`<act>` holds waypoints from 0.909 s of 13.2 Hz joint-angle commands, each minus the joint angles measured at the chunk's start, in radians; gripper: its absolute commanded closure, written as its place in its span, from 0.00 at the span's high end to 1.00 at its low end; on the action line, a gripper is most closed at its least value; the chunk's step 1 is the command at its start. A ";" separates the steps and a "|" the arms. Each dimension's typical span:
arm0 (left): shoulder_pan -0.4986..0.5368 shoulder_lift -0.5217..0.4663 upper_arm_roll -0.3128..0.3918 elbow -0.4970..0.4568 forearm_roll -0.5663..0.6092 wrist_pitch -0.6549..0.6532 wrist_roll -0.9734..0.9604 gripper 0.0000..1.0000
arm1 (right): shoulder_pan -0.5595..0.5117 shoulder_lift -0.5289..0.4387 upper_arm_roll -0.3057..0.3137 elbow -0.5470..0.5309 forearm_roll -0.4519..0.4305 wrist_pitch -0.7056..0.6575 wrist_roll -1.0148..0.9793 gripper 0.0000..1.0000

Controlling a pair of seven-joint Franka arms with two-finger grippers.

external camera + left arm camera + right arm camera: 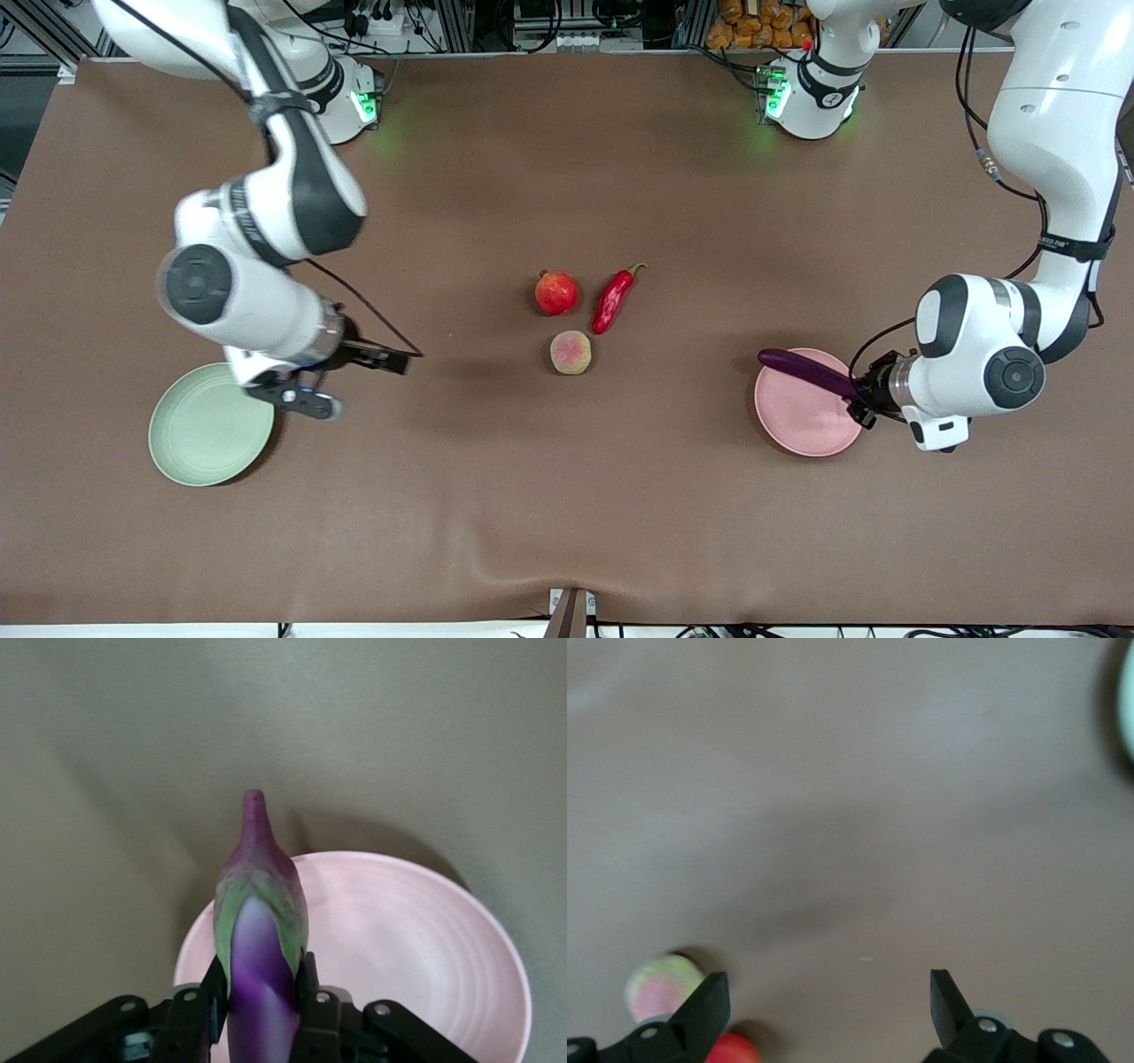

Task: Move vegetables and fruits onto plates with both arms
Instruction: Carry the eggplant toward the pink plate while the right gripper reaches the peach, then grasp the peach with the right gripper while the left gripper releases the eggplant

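Note:
My left gripper (858, 396) is shut on the purple eggplant (804, 369) and holds it over the pink plate (802, 418). In the left wrist view the eggplant (259, 930) sits between the fingers, green cap pointing away, above the pink plate (425, 939). My right gripper (396, 359) is open and empty over bare table beside the green plate (208, 427). The pomegranate (556, 293), red chili (613, 299) and peach (570, 353) lie close together at the table's middle. The right wrist view shows the peach (658, 985) and pomegranate (728, 1051) by one fingertip.
The brown cloth covers the whole table. The arms' bases stand at the edge farthest from the front camera. The green plate's rim (1127, 700) shows at the edge of the right wrist view.

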 commanded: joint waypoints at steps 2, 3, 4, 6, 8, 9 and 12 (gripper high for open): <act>0.003 0.035 0.000 0.042 -0.008 0.024 0.004 0.00 | 0.061 0.166 0.056 0.122 0.018 0.185 0.268 1.00; 0.003 0.036 0.000 0.041 -0.008 0.024 0.004 0.00 | 0.070 0.188 0.073 0.117 0.018 0.257 0.284 1.00; 0.003 0.038 0.000 0.039 -0.006 0.024 0.006 0.22 | 0.093 0.214 0.076 0.119 0.016 0.315 0.287 1.00; 0.003 0.030 0.000 0.041 -0.006 0.023 0.013 0.93 | 0.145 0.260 0.074 0.122 0.013 0.394 0.349 1.00; 0.005 0.012 -0.008 0.044 -0.017 0.004 0.001 1.00 | 0.194 0.294 0.074 0.120 0.007 0.399 0.357 1.00; 0.002 -0.005 -0.012 0.045 -0.018 -0.025 0.000 1.00 | 0.222 0.309 0.073 0.120 0.000 0.397 0.357 1.00; -0.001 -0.054 -0.074 0.058 -0.105 -0.131 -0.007 1.00 | 0.263 0.333 0.073 0.117 -0.023 0.393 0.363 1.00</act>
